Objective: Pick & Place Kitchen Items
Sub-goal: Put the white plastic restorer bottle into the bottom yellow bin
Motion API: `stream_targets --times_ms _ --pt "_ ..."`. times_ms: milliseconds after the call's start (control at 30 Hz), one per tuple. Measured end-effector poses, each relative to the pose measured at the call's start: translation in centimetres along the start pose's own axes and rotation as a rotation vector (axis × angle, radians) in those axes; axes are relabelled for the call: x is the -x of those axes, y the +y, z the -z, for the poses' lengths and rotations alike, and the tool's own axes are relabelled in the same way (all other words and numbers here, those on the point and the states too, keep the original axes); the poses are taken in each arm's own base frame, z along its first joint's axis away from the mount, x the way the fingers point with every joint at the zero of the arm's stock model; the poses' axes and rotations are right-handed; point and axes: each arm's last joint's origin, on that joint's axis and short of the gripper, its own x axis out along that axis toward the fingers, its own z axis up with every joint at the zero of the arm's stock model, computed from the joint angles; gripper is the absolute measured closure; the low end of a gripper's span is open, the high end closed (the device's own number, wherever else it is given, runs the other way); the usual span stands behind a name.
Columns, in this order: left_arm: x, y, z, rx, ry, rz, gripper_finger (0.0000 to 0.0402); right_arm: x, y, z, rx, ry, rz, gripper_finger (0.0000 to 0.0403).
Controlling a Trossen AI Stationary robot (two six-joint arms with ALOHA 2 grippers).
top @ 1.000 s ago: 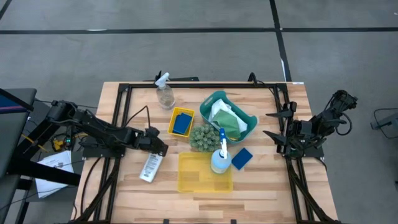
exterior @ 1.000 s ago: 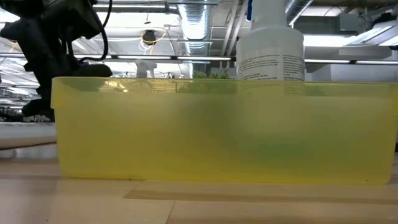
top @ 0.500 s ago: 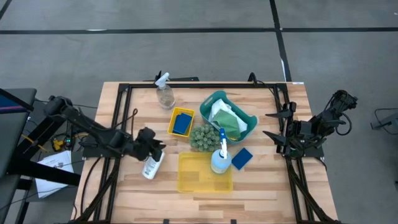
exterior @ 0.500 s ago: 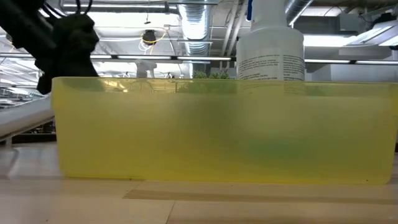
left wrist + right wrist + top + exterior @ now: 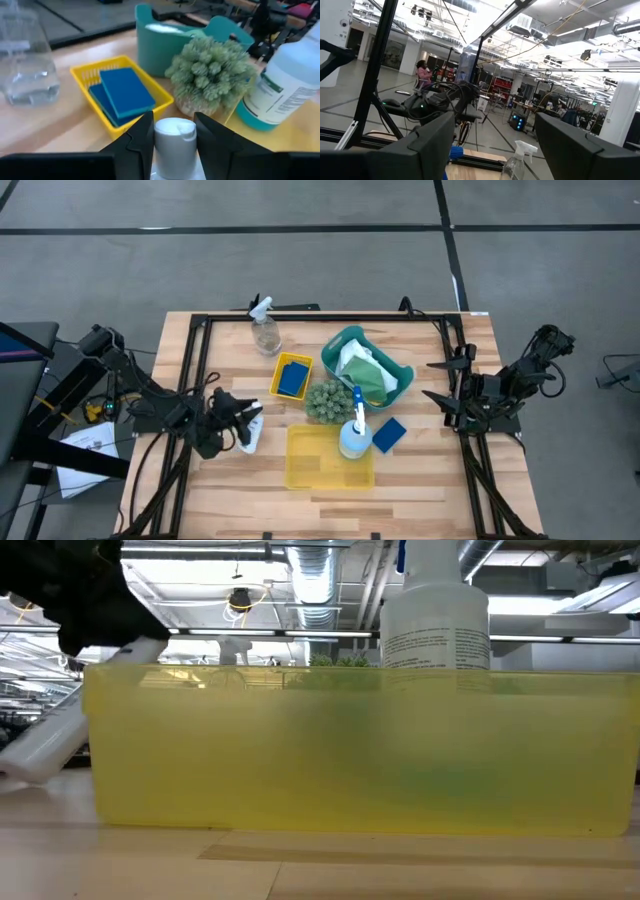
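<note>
At table's left | left tool pinching small white bottle, tilted | right tool spread, parked right.

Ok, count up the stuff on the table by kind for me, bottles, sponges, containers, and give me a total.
Spray bottles: 2, clear and blue-and-white
Small white bottle: 1, in the left gripper
Blue sponges: 3, two in the small yellow bin, one loose
Containers: 3, teal basket, small yellow bin, large yellow bin
Green bumpy ball: 1
Total: 10

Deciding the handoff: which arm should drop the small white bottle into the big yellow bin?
Left. The left gripper already clamps the small white bottle beside the big yellow bin. The right gripper waits open at the table's right edge.
</note>
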Motion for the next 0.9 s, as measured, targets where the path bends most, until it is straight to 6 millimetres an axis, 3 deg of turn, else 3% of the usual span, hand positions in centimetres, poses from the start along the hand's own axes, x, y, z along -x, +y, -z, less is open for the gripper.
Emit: stream_targets --times_ms 900 --pt "1.4 -3.5 -3.0 -0.232 -0.192 0.207 0.0292 0.0 0.0 0.0 0.002 0.002 -0.002 0.0135"
